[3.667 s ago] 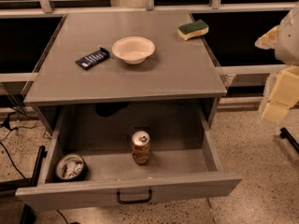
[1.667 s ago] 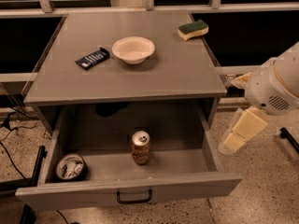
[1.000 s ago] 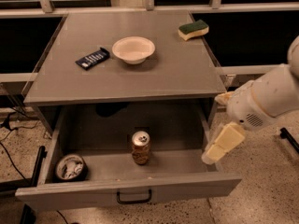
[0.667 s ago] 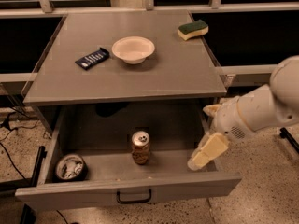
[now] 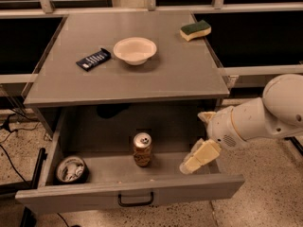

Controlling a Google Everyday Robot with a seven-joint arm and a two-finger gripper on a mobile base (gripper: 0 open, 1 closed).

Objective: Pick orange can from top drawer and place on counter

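Observation:
The orange can point(image 5: 142, 149) stands upright in the middle of the open top drawer point(image 5: 85, 193), silver top up. My gripper point(image 5: 198, 157) hangs over the right part of the drawer, at about the can's height and a short way to its right, not touching it. The white arm reaches in from the right edge of the view. The counter point(image 5: 180, 79) lies above the drawer.
On the counter are a white bowl point(image 5: 135, 49), a dark flat packet point(image 5: 93, 59) to its left and a green-and-yellow sponge point(image 5: 195, 30) at the back right. A short dark round tin point(image 5: 71, 169) with white contents sits in the drawer's left front corner.
The arm has swung in from the right and down, and the gripper now sits over the right part of the drawer, closer to the can. The can has not moved.

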